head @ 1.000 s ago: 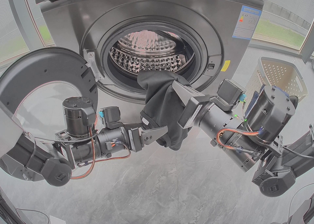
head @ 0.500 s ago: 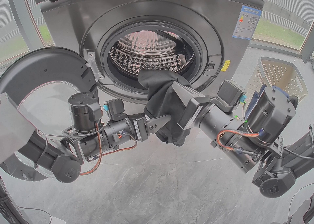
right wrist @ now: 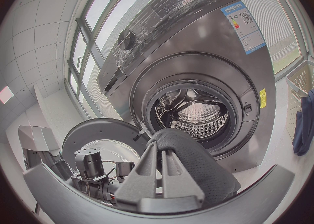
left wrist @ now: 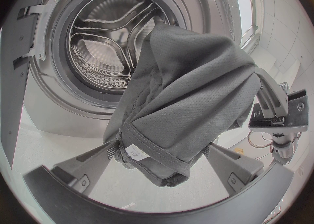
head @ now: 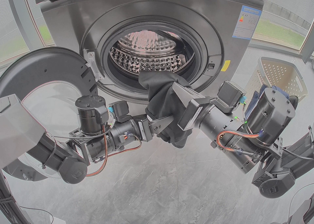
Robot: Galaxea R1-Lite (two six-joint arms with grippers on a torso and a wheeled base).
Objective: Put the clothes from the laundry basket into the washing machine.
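1. Right now, the washing machine [head: 212,22] stands with its round door [head: 42,67] swung wide open toward the robot's left. The steel drum [head: 147,51] is bare as far as it can be seen.
2. A dark grey garment [head: 162,100] (mesh-like weave, small white tag at the hem) hangs in the air in front of the lower rim of the opening, off the floor [head: 163,185]. Its top end overlaps that rim in the head view. I cannot tell whether it has crossed into the drum.
3. The right claw [head: 175,86] comes in from the robot's right and points up toward the opening. Its fingers are pressed together on the garment's upper part, and cloth is draped over the tips. The garment hangs from this grip.
4. The left claw [head: 166,121] sits lower, at the garment's hanging end. Its fingers are spread wide apart, and the bunched hem hangs between them. One finger is just beside the hem, but a firm touch is not clear from the left wrist view. Nothing is pinched on this side.
5. The laundry basket [head: 281,71] is pale and perforated. It stands on the floor to the right of the machine, well apart from the held garment.
6. A dark blue cloth [right wrist: 304,126] hangs over the basket's rim.
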